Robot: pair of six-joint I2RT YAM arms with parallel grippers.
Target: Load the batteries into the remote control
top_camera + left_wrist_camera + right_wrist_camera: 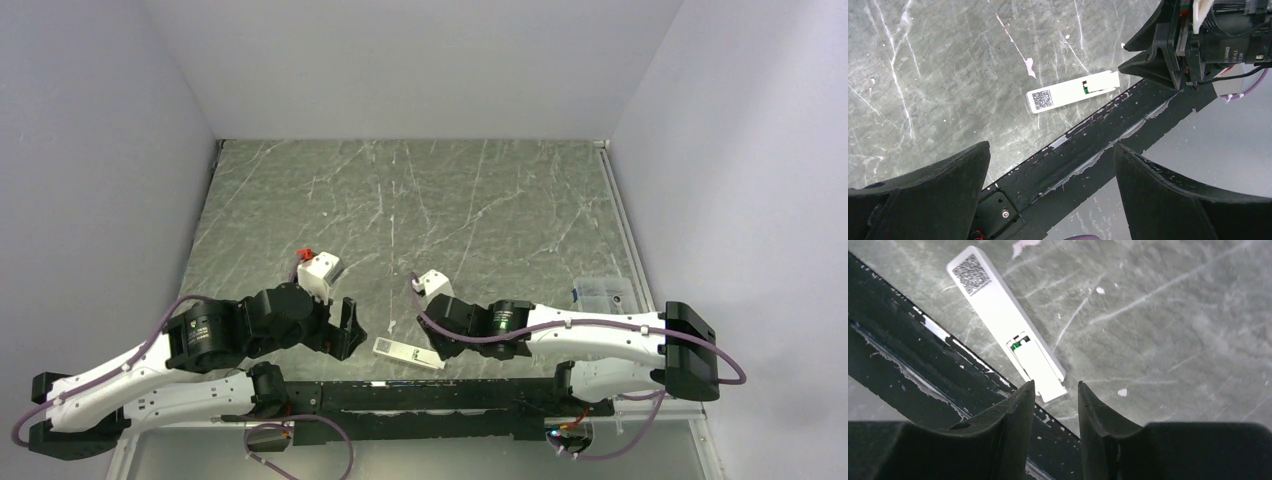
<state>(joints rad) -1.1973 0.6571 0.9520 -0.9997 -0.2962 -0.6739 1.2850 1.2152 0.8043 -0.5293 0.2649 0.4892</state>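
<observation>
Remote control [408, 353]: slim white bar lying flat, back up, at the middle of the near edge of the desk [450, 200], slantwise beside the black rail [1088, 145].
Battery recess [1018, 342]: at the end toward the right arm. Green shows in the open gap above a white cover panel [1035, 362]. Whether both batteries are seated, I cannot tell; no loose one is in view.
Left gripper [1050, 150]: fingers spread wide, empty, near the remote's labelled end, not touching.
Right gripper [1055, 385]: fingers narrowly apart, pinching nothing, tips at the recess end; contact cannot be told.
Handling: likely light, stiff, smooth plastic that would slide on the hard top if nudged.
Hold: across the long sides near mid-length, clear of the recess, with only gentle pressure on the thin cover.
</observation>
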